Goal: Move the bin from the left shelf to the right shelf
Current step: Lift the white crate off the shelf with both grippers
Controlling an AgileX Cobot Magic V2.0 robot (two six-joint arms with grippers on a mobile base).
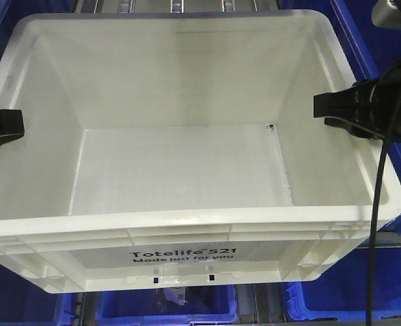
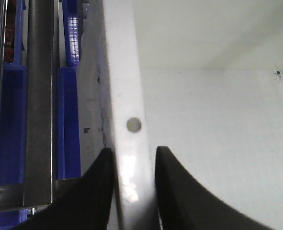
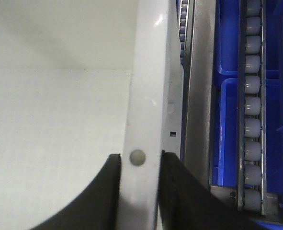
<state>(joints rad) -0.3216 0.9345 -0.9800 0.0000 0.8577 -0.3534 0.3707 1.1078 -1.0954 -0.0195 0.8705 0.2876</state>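
White plastic, ribbed at the rim: the bin (image 1: 186, 170) sits empty before the shelving, with blue bins (image 1: 363, 299) below and on both sides. The left gripper (image 2: 134, 150) is closed narrow on the bin's left rim, one finger inside the wall and one outside. The right gripper (image 3: 139, 155) clamps the right rim likewise. Judgement: grasp made, transfer in hand. I cannot tell whether anything supports the bin underneath. The next move calls for both arms to travel rightward together, level, spacing unchanged. Clearance is tight: a metal upright (image 2: 39, 96) stands just beside the left wall, and a roller rail (image 3: 251, 105) runs near the right.
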